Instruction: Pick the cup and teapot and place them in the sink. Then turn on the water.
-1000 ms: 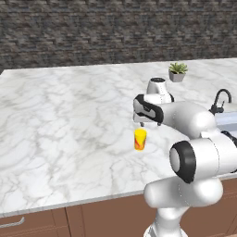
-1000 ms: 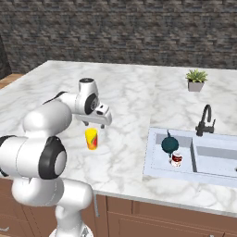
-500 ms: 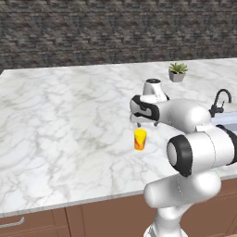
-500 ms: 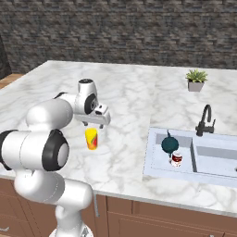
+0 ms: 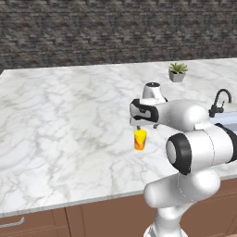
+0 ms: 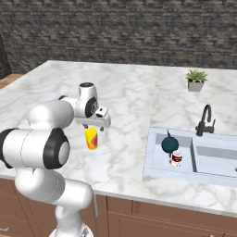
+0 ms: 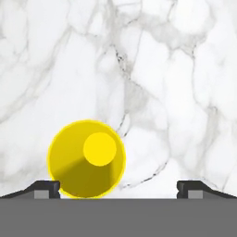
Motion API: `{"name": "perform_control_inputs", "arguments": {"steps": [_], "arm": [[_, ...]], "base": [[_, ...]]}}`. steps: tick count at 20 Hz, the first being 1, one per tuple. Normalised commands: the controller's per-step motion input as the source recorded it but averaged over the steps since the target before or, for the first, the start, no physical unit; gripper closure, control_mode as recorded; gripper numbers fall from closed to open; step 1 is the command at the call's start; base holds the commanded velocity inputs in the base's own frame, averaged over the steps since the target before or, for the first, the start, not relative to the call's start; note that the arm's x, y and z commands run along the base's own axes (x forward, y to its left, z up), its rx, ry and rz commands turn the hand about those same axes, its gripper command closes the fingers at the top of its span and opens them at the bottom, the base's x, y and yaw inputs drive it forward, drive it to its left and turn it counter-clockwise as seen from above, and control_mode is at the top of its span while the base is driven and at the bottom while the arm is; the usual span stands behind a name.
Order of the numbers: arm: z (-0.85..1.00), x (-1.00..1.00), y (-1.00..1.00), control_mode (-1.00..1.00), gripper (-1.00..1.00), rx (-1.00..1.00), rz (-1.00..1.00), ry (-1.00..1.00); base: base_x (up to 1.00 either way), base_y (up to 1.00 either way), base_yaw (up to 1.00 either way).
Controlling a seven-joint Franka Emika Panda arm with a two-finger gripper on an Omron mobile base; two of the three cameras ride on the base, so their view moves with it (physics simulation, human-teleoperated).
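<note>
The cup (image 5: pixel 140 139) stands upright on the white marble counter (image 5: pixel 65 115), well away from the sink (image 6: pixel 217 162). It is a small yellow cylinder with an orange-red patch running down its side, plain in both base views. In the hand view the cup (image 7: pixel 86 159) shows from straight above as a bright yellow ring with a shaded inside and a paler yellow disc at the bottom.

The gripper (image 5: pixel 139 127) hangs directly over the cup, pointing down at it. Its jaws are spread wide: in the hand view the two dark fingertips (image 7: pixel 46 189) sit far apart at the lower edge, and the cup lies close to the left one rather than midway between them. Whether that tip touches the rim is hard to tell from this angle; in the right base view the gripper (image 6: pixel 98 127) appears just above the cup (image 6: pixel 91 138) with no clear contact.

The teapot (image 6: pixel 169 144), round and dark teal with a thin dark handle on top, sits in the smaller side basin of the sink. A red-and-white can (image 6: pixel 176 159) stands just beside it in the same basin. The black curved faucet (image 6: pixel 205 119) rises behind the sink, and a small potted plant (image 6: pixel 196 79) stands farther back on the counter.
</note>
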Motion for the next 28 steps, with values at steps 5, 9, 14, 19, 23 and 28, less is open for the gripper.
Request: {"name": "perform_control_inputs", "arguments": {"steps": [5, 9, 14, 19, 23, 28], "arm": [[-0.13, 0.00, 0.00, -1.00, -1.00, 0.00, 0.02, -0.02], [-0.15, 0.00, 0.00, -1.00, -1.00, 0.00, 0.02, -0.02], [-0.08, 0.00, 0.00, -1.00, -1.00, 0.00, 0.01, 0.00], [-0.05, 0.06, 0.00, -1.00, -1.00, 0.00, 0.00, -0.01], [-0.02, 0.14, 0.00, -1.00, -1.00, 0.00, 0.00, -0.01], [-0.11, 0.12, 0.00, -1.00, -1.00, 0.00, 0.00, 0.00]], "base": [[0.00, 0.00, 0.00], [0.00, 0.00, 0.00], [0.00, 0.00, 0.00], [0.00, 0.00, 0.00], [0.00, 0.00, 0.00], [0.00, 0.00, 0.00]]}}
